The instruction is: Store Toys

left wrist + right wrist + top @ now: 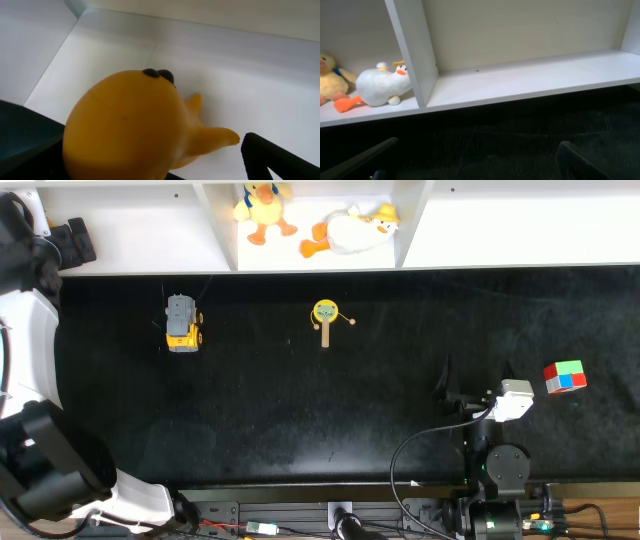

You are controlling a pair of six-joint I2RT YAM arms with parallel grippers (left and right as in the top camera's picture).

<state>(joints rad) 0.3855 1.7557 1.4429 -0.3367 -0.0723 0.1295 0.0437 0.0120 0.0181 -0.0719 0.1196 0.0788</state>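
Observation:
A round yellow-orange toy (130,132) with black eyes lies on the white shelf floor, between the spread fingers of my left gripper (147,145). That gripper (72,240) is open and sits in the shelf's left compartment (130,225). On the black mat lie a yellow and grey toy truck (182,323), a small rattle drum (325,315) and a coloured cube (565,376). My right gripper (450,390) is open and high over the mat at the right, facing the shelf with nothing between its fingers (580,160).
A yellow duck plush (264,208) and a white duck plush (350,230) lie in the middle compartment. In the right wrist view the white duck (382,86) lies beside a shelf divider (412,50). The right compartment (535,75) holds nothing.

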